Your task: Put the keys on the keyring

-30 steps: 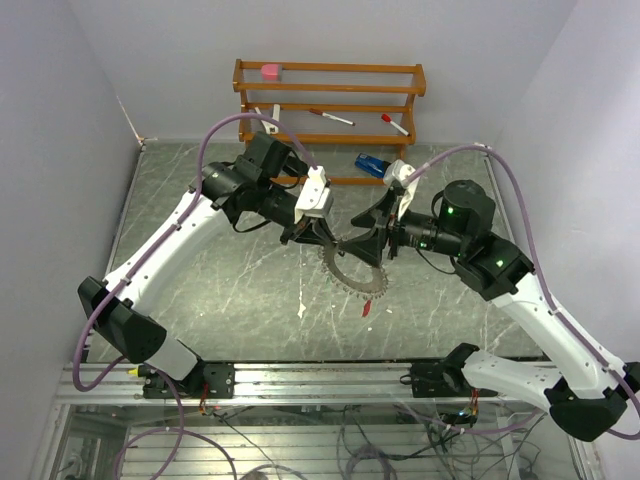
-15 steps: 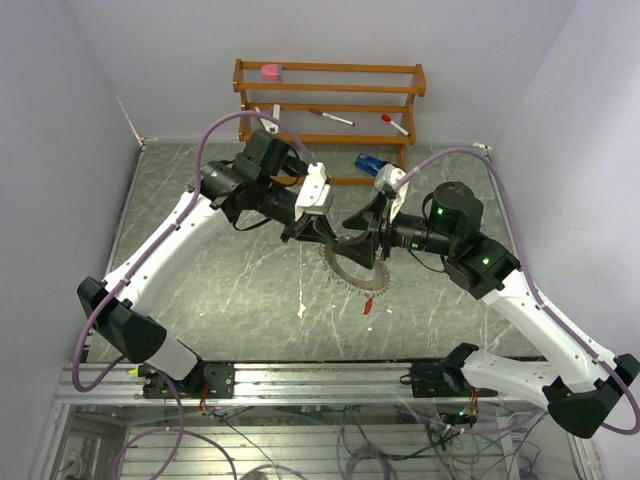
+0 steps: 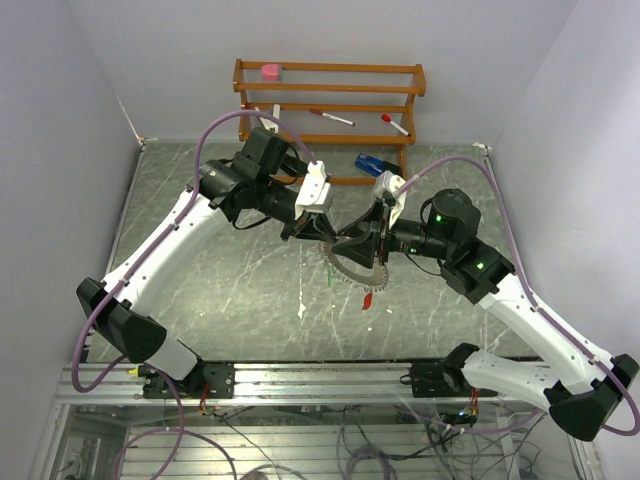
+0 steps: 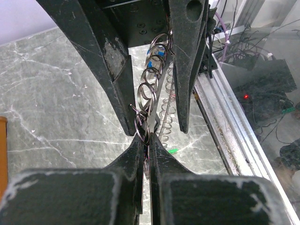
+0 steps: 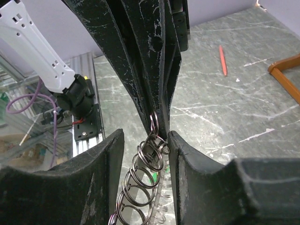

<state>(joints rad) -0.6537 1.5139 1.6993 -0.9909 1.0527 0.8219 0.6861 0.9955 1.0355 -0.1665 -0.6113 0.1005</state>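
Observation:
The keyring (image 3: 352, 276), a large grey ring fringed with small split rings, hangs tilted between the two arms. My left gripper (image 3: 318, 231) is shut on its rim; in the left wrist view its fingertips (image 4: 140, 140) pinch a small split ring, and the keyring (image 4: 151, 86) runs away beyond the left gripper (image 4: 147, 137). My right gripper (image 5: 145, 137) is open, straddling the keyring's (image 5: 143, 176) chain of rings, with the right finger (image 5: 180, 154) touching them. A red-tagged key (image 3: 368, 300) and a green-tagged one (image 3: 329, 284) lie by the ring. A blue-and-black object (image 3: 370, 163) lies near the rack.
A wooden rack (image 3: 330, 92) stands at the back wall with a pink block (image 3: 270, 71) and red-capped pens (image 3: 330, 117). A thin red item (image 5: 222, 60) lies on the marble table (image 3: 200, 290). The metal rail (image 3: 330, 378) runs along the near edge.
My right gripper has moved slightly left at the keyring beside the left gripper, and its jaws have narrowed around the ring's rim. The left gripper has held still.

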